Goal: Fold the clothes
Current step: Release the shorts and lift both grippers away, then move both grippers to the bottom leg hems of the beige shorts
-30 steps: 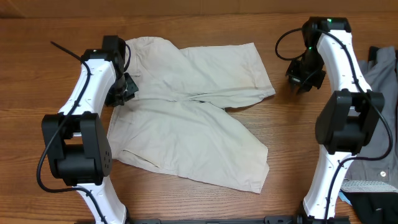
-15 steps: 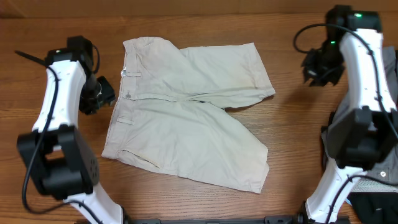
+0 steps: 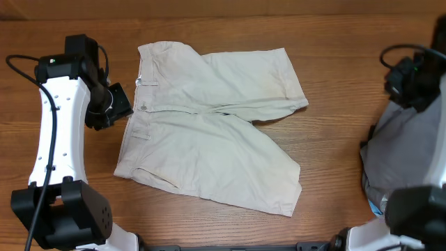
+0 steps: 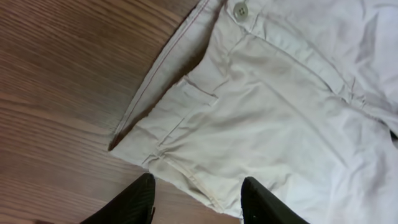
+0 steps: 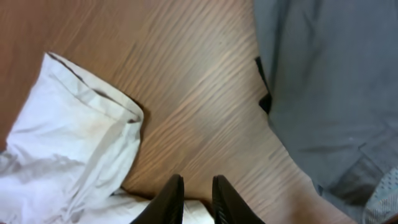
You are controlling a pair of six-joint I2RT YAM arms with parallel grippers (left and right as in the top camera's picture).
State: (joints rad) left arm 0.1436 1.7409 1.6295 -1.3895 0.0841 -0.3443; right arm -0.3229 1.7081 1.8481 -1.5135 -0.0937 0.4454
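On my left, the left gripper (image 3: 117, 106) hangs just off the waistband (image 4: 180, 93) edge of the shorts (image 3: 216, 139), its 2 fingers (image 4: 134, 202) spread and holding nothing. The shorts lie flat mid-table (image 3: 327, 167), waistband toward the left, button (image 4: 239, 9) showing, 2 legs fanned to the right. Farther right, the right gripper (image 5: 194, 199) has its fingers nearly together over bare wood, gripping nothing. A grey garment (image 3: 401, 150) sits at the right edge.

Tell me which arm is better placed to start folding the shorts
Probably the left. The left gripper is open right beside the beige shorts' waistband, while the right gripper is nearly closed, far off by the grey garment.
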